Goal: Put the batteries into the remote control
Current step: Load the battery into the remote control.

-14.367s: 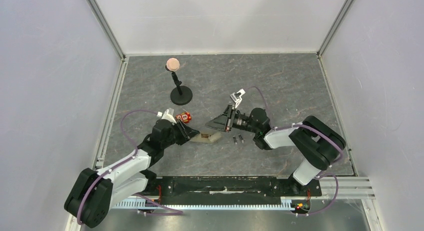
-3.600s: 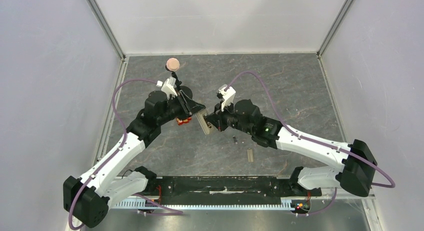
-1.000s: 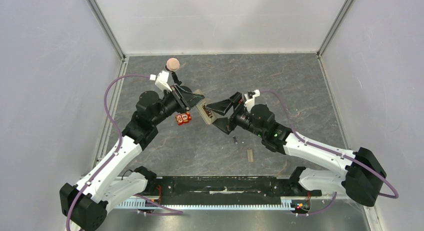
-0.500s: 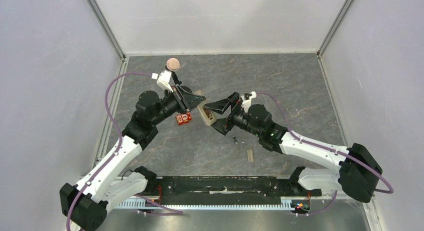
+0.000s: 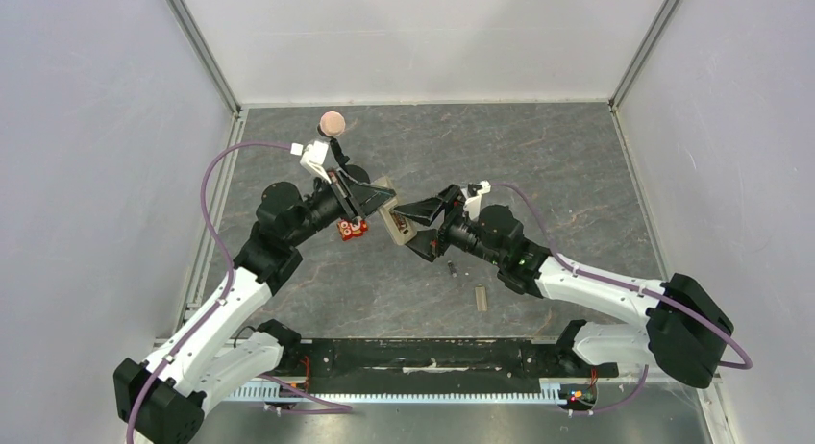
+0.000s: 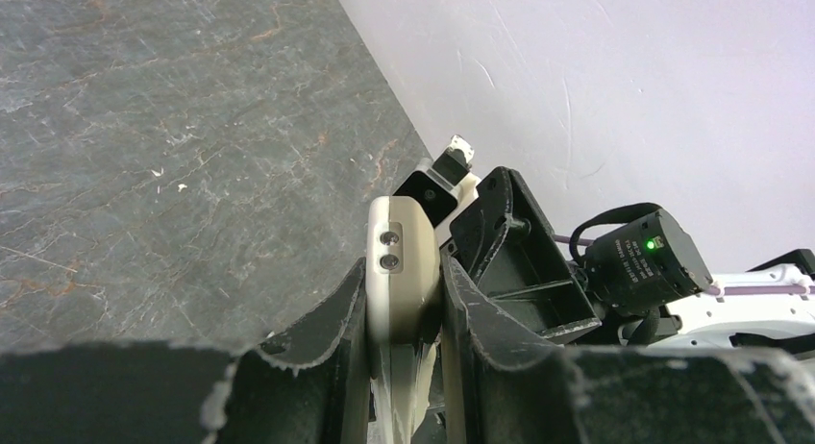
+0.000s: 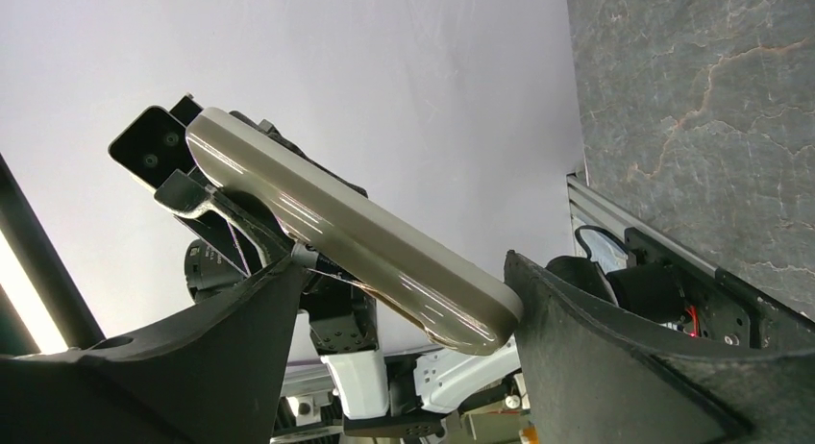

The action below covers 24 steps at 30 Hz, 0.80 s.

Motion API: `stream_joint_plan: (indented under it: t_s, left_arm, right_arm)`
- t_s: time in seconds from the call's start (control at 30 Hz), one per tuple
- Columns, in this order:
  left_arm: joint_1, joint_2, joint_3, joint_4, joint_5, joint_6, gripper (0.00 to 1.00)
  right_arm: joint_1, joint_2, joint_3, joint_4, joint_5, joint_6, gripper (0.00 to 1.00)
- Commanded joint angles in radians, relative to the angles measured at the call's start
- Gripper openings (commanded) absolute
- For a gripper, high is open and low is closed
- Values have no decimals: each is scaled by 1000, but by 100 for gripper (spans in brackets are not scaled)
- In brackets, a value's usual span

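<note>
- One remote control (image 5: 393,217), lifted off the table (image 5: 548,165), tan back showing.
- Left gripper (image 6: 404,281) clamped on its front and back.
- Right gripper (image 7: 404,261) has its jaws apart, straddling the remote's free end; can't tell if they touch it.
- One battery (image 5: 451,268) visible, lying on the table just beside the right gripper.
- One beige cover piece (image 5: 481,298) nearer the bases.
- One red gadget (image 5: 352,229) and one ball-topped stand (image 5: 332,124).
- Remote's battery bay contents: can't tell.
</note>
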Motion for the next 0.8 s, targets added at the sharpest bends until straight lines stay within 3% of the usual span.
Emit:
stream_joint_plan:
  t_s: [0.0, 0.37, 0.77]
  left_arm:
    - [-3, -17, -16, 54, 58, 27, 2]
    - [-4, -14, 4, 81, 51, -59, 2]
    - [12, 37, 109, 14, 84, -216, 2]
  right_arm:
    - [-6, 0, -4, 107, -9, 39, 76]
    - [-7, -4, -49, 116, -17, 58, 65]
    - [-9, -10, -65, 21, -1, 28, 64]
